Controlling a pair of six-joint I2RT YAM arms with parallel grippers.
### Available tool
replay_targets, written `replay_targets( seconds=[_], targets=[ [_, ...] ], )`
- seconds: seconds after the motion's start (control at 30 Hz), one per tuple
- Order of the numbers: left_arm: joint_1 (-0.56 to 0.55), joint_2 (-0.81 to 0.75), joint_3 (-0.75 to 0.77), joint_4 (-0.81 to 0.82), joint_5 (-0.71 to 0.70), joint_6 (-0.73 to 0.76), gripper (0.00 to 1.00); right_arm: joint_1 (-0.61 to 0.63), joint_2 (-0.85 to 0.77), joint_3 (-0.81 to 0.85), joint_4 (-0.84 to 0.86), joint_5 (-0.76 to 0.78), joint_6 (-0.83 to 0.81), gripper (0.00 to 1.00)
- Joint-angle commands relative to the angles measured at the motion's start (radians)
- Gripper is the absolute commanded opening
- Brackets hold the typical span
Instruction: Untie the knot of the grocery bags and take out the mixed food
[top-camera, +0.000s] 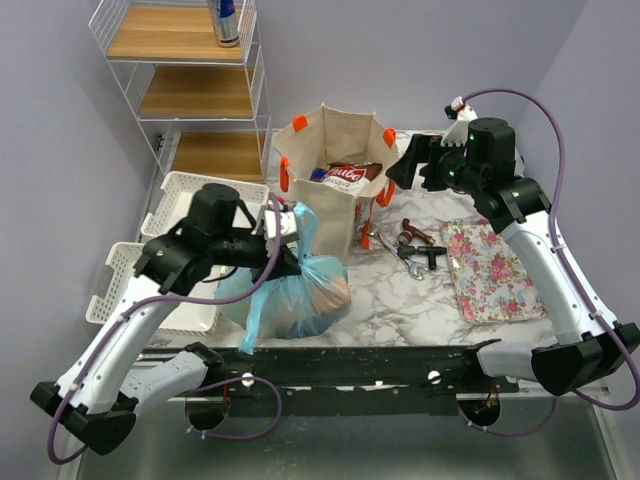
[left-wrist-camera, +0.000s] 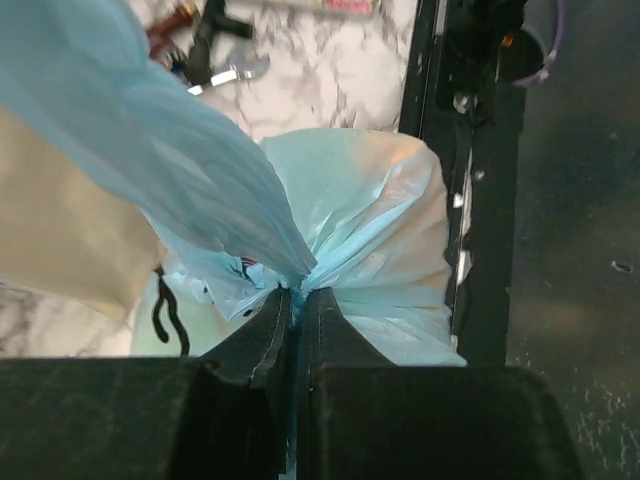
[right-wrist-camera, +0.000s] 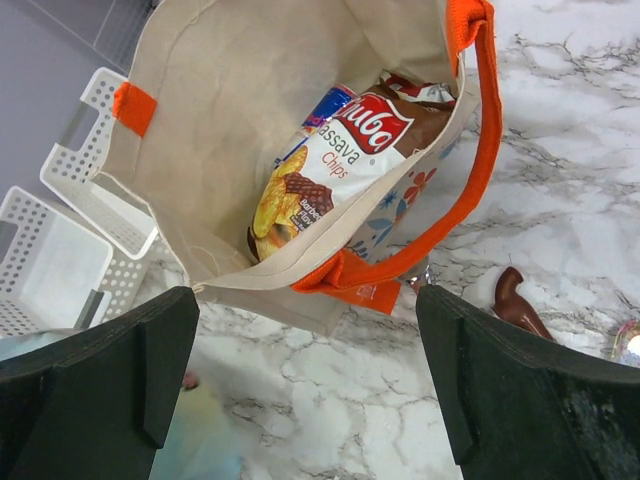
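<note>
Beige tote (top-camera: 325, 170) sat mid-back of counter (top-camera: 400, 300) in top view, blue plastic bag (top-camera: 295, 295) near front edge. L wrist: left gripper (left-wrist-camera: 297, 300) pinched bag's knot (left-wrist-camera: 298, 283) tight. R wrist: right gripper (right-wrist-camera: 305, 300) spread wide over tote, chips packet (right-wrist-camera: 330, 160) inside.

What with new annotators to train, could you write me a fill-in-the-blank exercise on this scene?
1. The left gripper is ____ on the twisted neck of the blue plastic bag.
2. The right gripper is open, facing the canvas tote, whose strap handles are ____.
3. The snack packet inside the tote reads Cassava ____.
4. The drink can stands on a wooden ____ of the wire rack.
Missing words: shut; orange; Chips; shelf.
</note>
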Motion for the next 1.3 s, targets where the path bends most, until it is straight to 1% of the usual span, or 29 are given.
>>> replay_targets(
  seconds=[0.0,0.07,0.13,0.2,0.27,0.53,0.7,0.83,0.93,1.07,1.17,1.27],
  targets=[
    [-0.082,-0.023,-0.204,0.247,-0.067,0.045,0.0,-0.002,-0.013,0.002,-0.024,0.024,0.002,0.99],
    [-0.126,-0.038,-0.308,0.348,-0.111,0.063,0.0,-0.006,-0.012,0.012,-0.034,0.052,-0.01,0.99],
    [-0.134,-0.019,-0.371,0.424,-0.14,0.082,0.0,-0.01,-0.013,0.017,-0.041,0.081,-0.016,0.99],
    [-0.134,0.035,-0.391,0.486,-0.188,0.107,0.0,-0.014,-0.016,0.02,-0.045,0.118,-0.011,1.0],
    [-0.127,0.113,-0.371,0.536,-0.237,0.139,0.0,-0.022,-0.019,0.019,-0.045,0.127,-0.006,1.0],
    [-0.026,0.44,-0.103,0.672,-0.29,0.062,0.0,-0.047,-0.012,0.03,-0.047,0.121,-0.004,1.0],
    [0.036,0.621,0.093,0.681,-0.306,0.024,0.0,-0.062,0.004,0.054,-0.046,0.102,-0.012,1.0],
    [0.059,0.723,0.227,0.632,-0.305,0.029,0.0,-0.072,0.018,0.05,-0.035,0.083,-0.028,1.0],
    [0.055,0.707,0.246,0.599,-0.253,0.05,0.0,-0.075,0.017,0.047,-0.028,0.073,-0.057,1.0],
    [0.012,0.619,0.213,0.545,-0.193,0.093,0.0,-0.075,0.009,0.043,-0.027,0.033,-0.103,1.0],
    [-0.044,0.527,0.159,0.461,-0.119,0.153,0.0,-0.076,-0.005,0.025,-0.027,-0.026,-0.132,0.99],
    [-0.109,0.445,0.075,0.397,-0.09,0.202,0.0,-0.076,-0.027,-0.007,-0.036,-0.094,-0.179,0.99]
  ],
)
